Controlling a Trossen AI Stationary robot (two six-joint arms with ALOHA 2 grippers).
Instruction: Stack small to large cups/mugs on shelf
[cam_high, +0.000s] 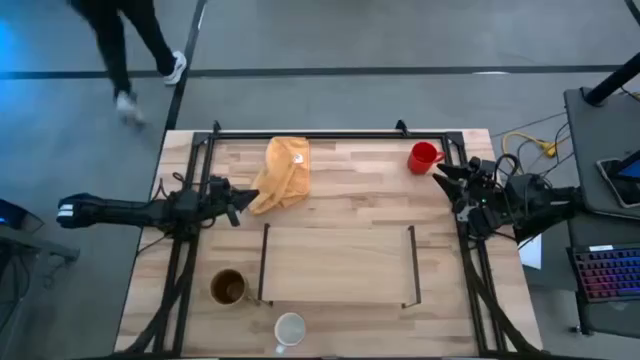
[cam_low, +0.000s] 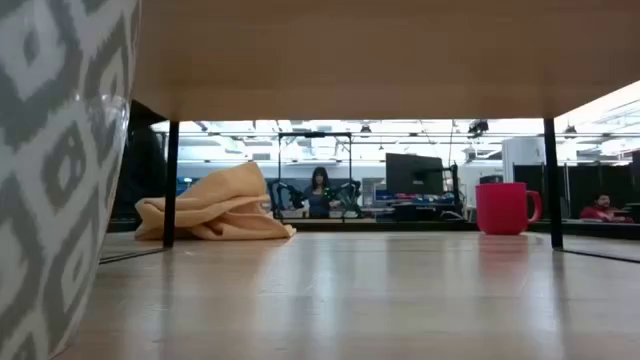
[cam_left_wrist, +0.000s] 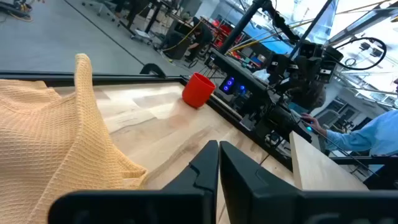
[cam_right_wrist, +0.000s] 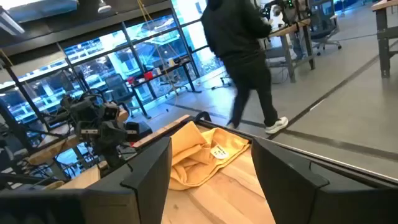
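The small red mug (cam_high: 424, 157) stands on its base at the table's far right; it also shows in the low view (cam_low: 505, 208) and the left wrist view (cam_left_wrist: 198, 90). The brown-gold mug (cam_high: 228, 287) stands at the near left, just left of the shelf (cam_high: 340, 265). The white mug (cam_high: 290, 328) stands at the near edge, in front of the shelf. The shelf lies flat mid-table and nothing is on it. My left gripper (cam_high: 240, 203) is shut and empty beside the yellow-orange cloth. My right gripper (cam_high: 443, 180) is open and empty, just near-right of the red mug.
The yellow-orange cloth (cam_high: 283, 175) lies heaped at the far middle, left of the red mug. A black frame (cam_high: 330, 133) runs along the table's edges. A person (cam_high: 125, 40) walks on the floor beyond the far left corner. A grey-and-white patterned mug wall (cam_low: 50, 150) fills the low view's left.
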